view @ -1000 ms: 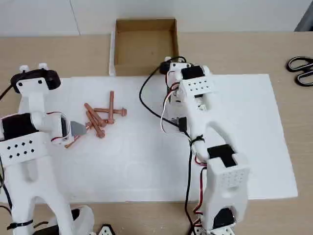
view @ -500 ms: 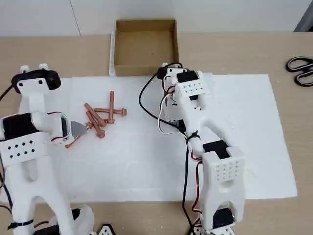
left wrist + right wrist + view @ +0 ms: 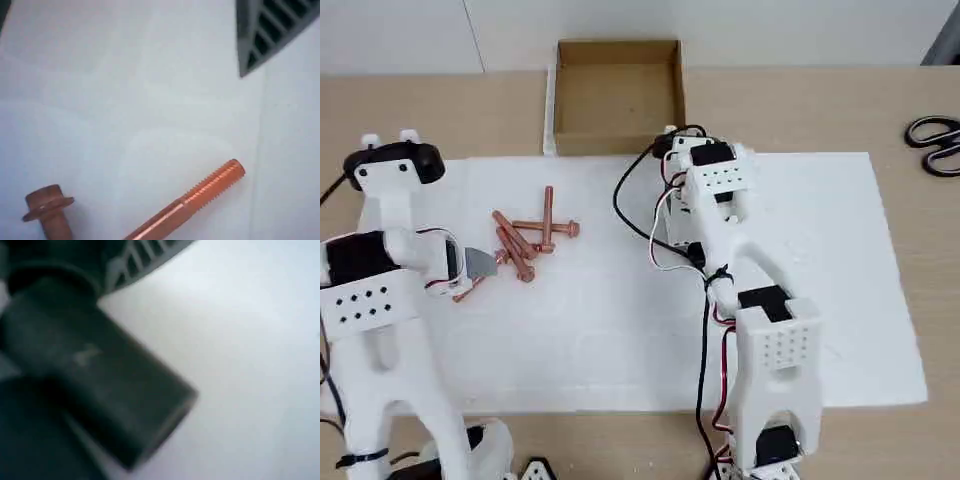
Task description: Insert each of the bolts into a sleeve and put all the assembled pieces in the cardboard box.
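Note:
Several copper bolts [image 3: 525, 240] lie in a loose pile on the white foam sheet [image 3: 820, 260], left of centre. My left gripper [image 3: 483, 262] hovers just left of the pile, open; one ribbed grey finger [image 3: 270, 30] shows above a bolt's threaded end [image 3: 210, 182] and another bolt's head [image 3: 47, 205]. My right gripper [image 3: 672, 142] sits over the sheet, right of centre and well short of the cardboard box [image 3: 615, 95]. It is shut on a dark sleeve [image 3: 115, 400], which lies under its ribbed finger [image 3: 145, 260]. The box looks empty.
Black scissors [image 3: 935, 140] lie on the wooden table at the far right. The right arm's black cable [image 3: 630, 215] loops over the sheet between the arms. The foam sheet is bare on its right half and along its near edge.
The right arm leaned left and forward, then its wrist shifted back a little to the right. The left arm and the bolts stayed put.

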You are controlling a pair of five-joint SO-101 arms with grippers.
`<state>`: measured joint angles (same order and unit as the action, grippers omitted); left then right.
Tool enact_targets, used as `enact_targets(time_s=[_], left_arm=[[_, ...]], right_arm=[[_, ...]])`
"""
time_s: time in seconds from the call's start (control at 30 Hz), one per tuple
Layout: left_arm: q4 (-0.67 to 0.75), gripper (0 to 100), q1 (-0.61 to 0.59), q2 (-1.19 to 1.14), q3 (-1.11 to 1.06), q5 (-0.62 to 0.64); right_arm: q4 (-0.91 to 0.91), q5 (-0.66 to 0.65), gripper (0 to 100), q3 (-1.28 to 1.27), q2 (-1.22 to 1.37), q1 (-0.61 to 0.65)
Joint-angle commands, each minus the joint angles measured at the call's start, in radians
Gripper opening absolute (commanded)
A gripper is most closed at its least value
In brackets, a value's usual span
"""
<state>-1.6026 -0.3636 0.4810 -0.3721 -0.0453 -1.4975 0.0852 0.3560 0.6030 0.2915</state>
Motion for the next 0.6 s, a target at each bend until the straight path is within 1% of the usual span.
enact_targets(time_s=[0.0, 0.07, 0.17, 0.3, 0.37, 0.47, 0.57], left_arm=[[0.000, 30, 0.003, 0.000, 0.004, 0.000], [0.000, 30, 0.003, 0.000, 0.004, 0.000], [-0.002, 30, 0.003, -0.002, 0.004, -0.003], [-0.002, 30, 0.003, -0.003, 0.008, -0.006], [-0.002, 30, 0.008, -0.008, 0.010, -0.025], [-0.006, 30, 0.008, -0.063, 0.012, -0.061], [-0.023, 30, 0.008, -0.180, 0.050, -0.120]], right_arm=[[-0.077, 0.000, 0.3, 0.040, -0.024, 0.010], [-0.142, -0.015, 0.3, 0.077, -0.050, 0.010], [-0.213, -0.087, 0.3, 0.110, -0.091, 0.012], [-0.226, -0.199, 0.3, 0.112, -0.191, 0.008], [-0.223, -0.265, 0.3, 0.112, -0.239, -0.013], [-0.225, -0.284, 0.3, 0.112, -0.271, -0.048], [-0.229, -0.288, 0.3, 0.109, -0.271, -0.094]])
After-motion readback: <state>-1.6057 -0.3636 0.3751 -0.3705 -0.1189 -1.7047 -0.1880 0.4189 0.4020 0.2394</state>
